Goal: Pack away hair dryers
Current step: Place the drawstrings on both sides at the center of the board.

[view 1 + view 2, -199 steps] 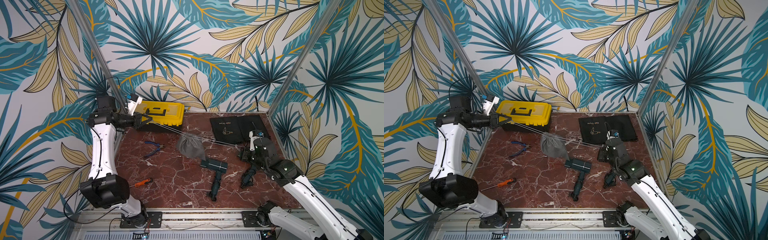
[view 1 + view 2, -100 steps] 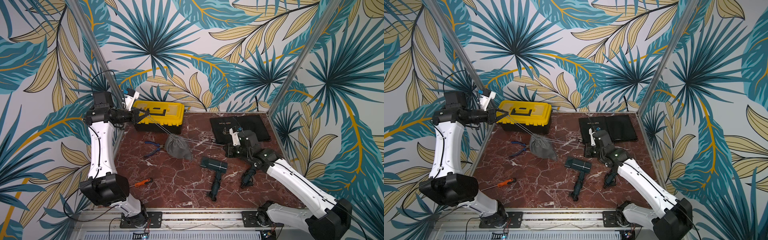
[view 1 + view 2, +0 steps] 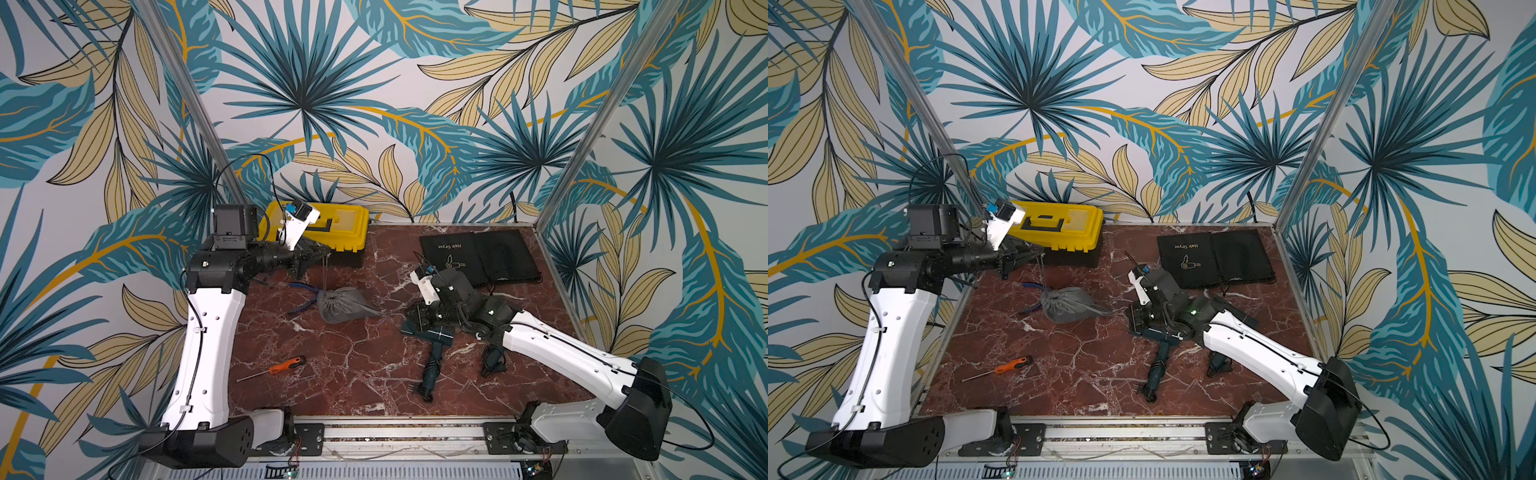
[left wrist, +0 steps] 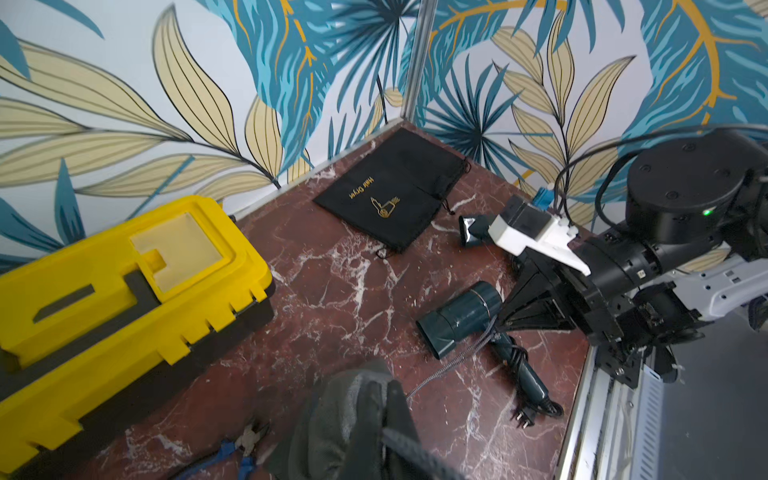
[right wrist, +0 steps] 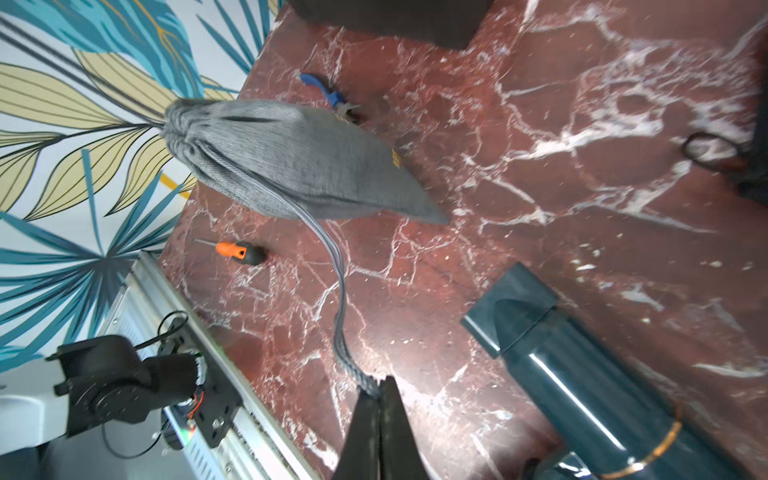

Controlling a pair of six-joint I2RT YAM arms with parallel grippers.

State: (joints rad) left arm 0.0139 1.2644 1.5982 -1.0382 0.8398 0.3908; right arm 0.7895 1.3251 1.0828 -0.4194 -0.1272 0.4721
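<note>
Against a second ago, the right gripper [image 5: 380, 395] stands far nearer the table's middle, just beside the teal hair dryer [image 3: 432, 334]; the left gripper [image 3: 323, 255] reaches further over the marble table [image 3: 365, 374]; the drawstring [image 5: 338, 299], then taut between them, sags; the grey pouch [image 3: 343, 307] hangs cinched above the table near the pliers [image 3: 303, 291]. Each gripper is clenched on one end of the drawstring. Teal hair dryer: mid-table, barrel crosswise, nozzle toward the pouch, handle with wound cord running toward the front rail [image 3: 395, 432]; black hair dryer [image 3: 492, 361]: to its right, largely under the right arm, handle end likewise toward the rail. Yellow toolbox [image 3: 336, 232] at the back-left edge; black pouches [image 3: 490, 257] at the back-right; bare marble between screwdriver [image 3: 286, 365] and teal handle.
</note>
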